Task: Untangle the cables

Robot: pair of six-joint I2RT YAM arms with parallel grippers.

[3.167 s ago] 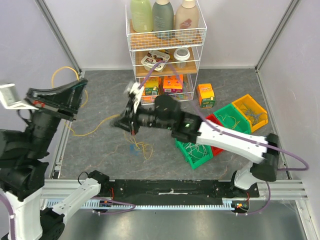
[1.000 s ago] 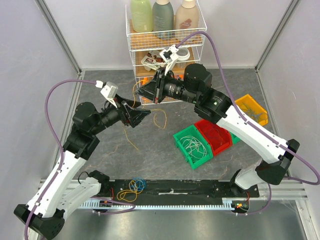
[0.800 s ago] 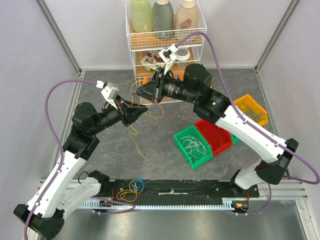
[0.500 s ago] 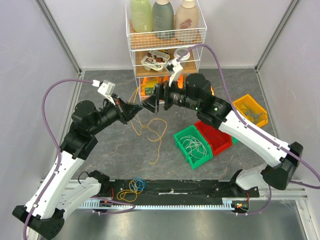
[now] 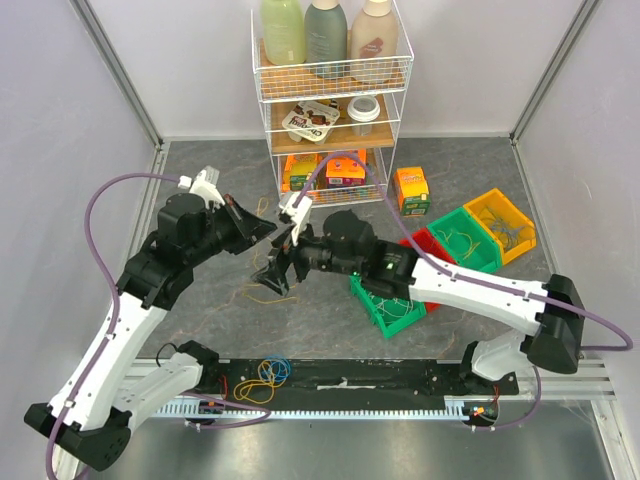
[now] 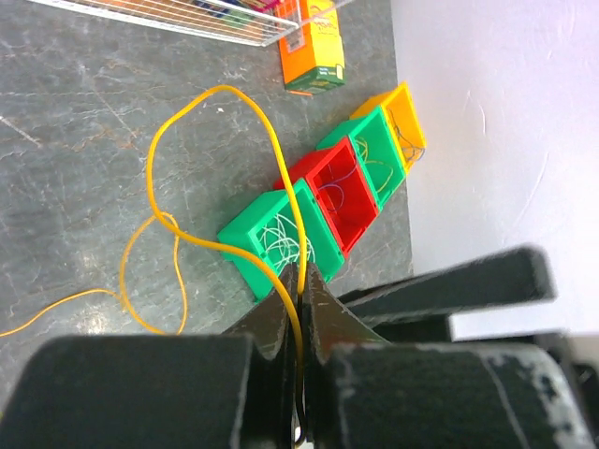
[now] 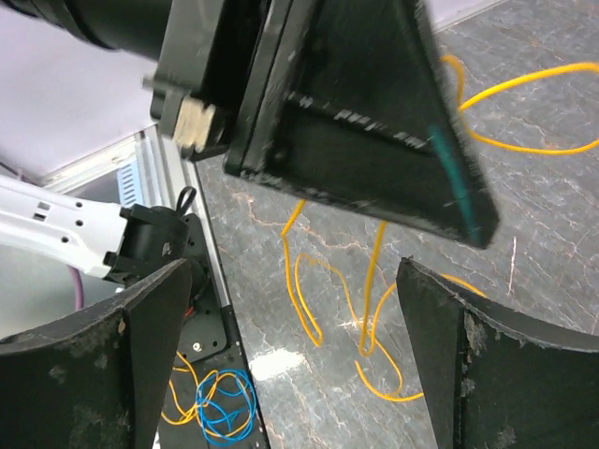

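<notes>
The left tool (image 6: 299, 276) is clenched on the yellow cable (image 6: 159, 187). The cable runs out from between the fingers, arcs up and drops in loose coils onto the table (image 5: 480, 165). The right tool (image 5: 272, 280) is released, its fingers spread wide over those coils and grasping nothing, just beside the left tool. White cables (image 5: 392, 303) lie in the near green bin (image 5: 365, 298). A blue and yellow bundle (image 5: 268, 372) sits on the rail (image 5: 400, 378) by the arm bases.

Pale, perhaps lilac, walls (image 5: 200, 70) enclose a grey marbled tabletop (image 5: 470, 165) (wire rack (image 5: 330, 70) at back).
</notes>
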